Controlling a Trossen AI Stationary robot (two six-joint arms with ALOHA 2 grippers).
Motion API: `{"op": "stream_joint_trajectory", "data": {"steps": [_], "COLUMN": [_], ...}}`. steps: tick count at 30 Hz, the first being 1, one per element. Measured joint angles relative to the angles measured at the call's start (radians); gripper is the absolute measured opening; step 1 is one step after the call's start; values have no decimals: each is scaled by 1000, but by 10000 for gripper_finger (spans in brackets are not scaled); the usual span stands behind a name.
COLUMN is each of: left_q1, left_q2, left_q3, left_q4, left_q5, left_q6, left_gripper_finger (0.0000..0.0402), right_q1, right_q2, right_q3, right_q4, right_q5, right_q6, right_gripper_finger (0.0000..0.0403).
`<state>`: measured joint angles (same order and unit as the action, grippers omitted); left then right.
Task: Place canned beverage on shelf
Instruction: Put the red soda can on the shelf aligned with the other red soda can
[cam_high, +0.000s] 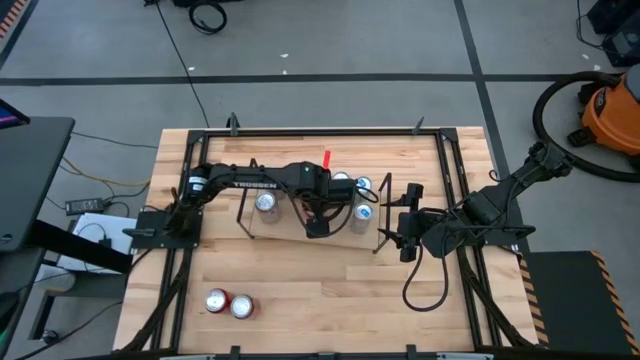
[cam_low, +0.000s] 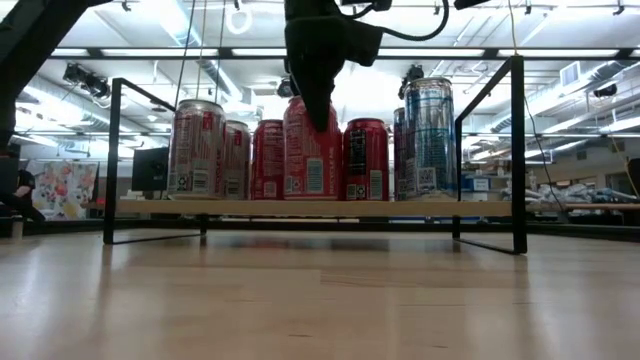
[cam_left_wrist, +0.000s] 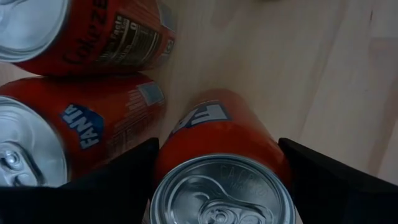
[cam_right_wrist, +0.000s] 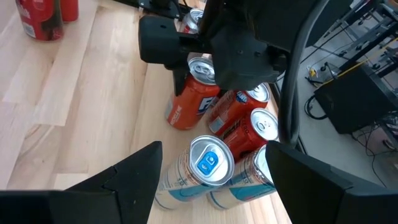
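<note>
The shelf (cam_high: 285, 228), a light-wood board with black wire end frames, stands mid-table and carries several upright cans; its front edge shows in the low view (cam_low: 250, 208). My left gripper (cam_high: 318, 218) reaches in from the left and is shut on an orange Fanta can (cam_left_wrist: 217, 143) standing among them. The same can shows in the low view (cam_low: 312, 160) and the right wrist view (cam_right_wrist: 189, 99). My right gripper (cam_high: 405, 222) hovers open and empty just right of the shelf, above two blue-and-silver cans (cam_right_wrist: 208, 165). My left gripper pinches the orange can's upper side wall (cam_left_wrist: 180, 134), just below the rim, between its two fingers (cam_left_wrist: 124, 177). The fingers come from above, pointing down. The can stands upright with its base (cam_low: 312, 196) on the shelf board.
Other orange and red cans (cam_left_wrist: 81, 134) stand close beside the held one. A tall blue-silver can (cam_low: 430, 135) stands at the shelf's right end. Two red cans (cam_high: 229, 303) stand on the table near its front left. Black rails (cam_high: 320, 130) frame the tabletop.
</note>
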<state>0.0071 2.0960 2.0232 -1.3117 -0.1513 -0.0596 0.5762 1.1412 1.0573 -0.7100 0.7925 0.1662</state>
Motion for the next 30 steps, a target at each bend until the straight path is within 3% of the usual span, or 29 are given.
{"op": "stream_joint_trajectory", "data": {"steps": [15, 30], "left_q1": [0, 1], "left_q2": [0, -18], "left_q3": [0, 20], "left_q4": [2, -22], "left_q5": [47, 40], "left_q6": [0, -9], "left_gripper_finger": [392, 396], "right_q1": [0, 0], "right_q2": [0, 0], "right_q3": [0, 0], "right_q4": [5, 22], "right_q5": [0, -1], "right_q6": [-1, -12], "right_gripper_finger": [297, 297]}}
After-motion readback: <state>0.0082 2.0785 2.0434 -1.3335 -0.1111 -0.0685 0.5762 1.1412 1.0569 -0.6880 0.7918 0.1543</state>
